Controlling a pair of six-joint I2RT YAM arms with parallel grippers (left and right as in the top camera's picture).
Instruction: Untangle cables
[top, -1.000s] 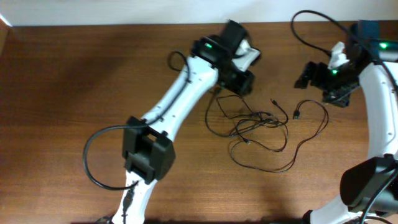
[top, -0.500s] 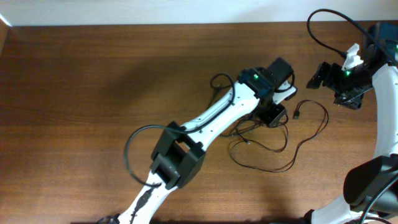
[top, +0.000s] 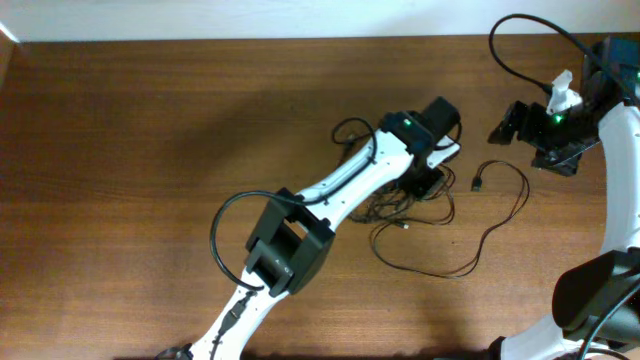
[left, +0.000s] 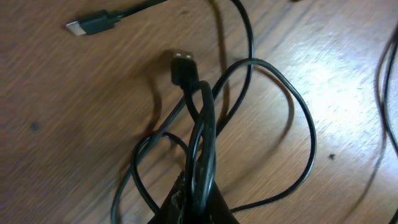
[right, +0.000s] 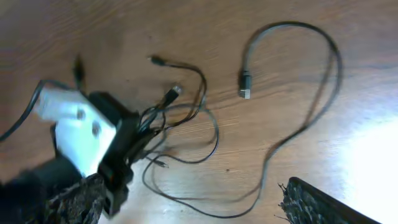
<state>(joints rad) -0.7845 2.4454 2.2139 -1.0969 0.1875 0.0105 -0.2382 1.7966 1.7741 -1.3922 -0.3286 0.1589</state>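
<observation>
Progress looks slight: the cables (top: 392, 208) lie knotted in a clump mid-surface (top: 150, 150), the left claw (top: 428, 188) pinched shut on several strands, the right claw (top: 506, 126) open and empty nearby.

Thin black cables (top: 430, 225), tangled clump on wooden tabletop, apparently several cords, one long strand looping rightward

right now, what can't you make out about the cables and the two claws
- left claw: in the left wrist view only its tips show at the bottom edge. In the overhead view they are hidden under the left arm.
- how many cables are in the clump: in the overhead view the strands are too thin, and the same arm covers part.
- right claw: in the right wrist view its fingers are blurred at the lower corners.
</observation>
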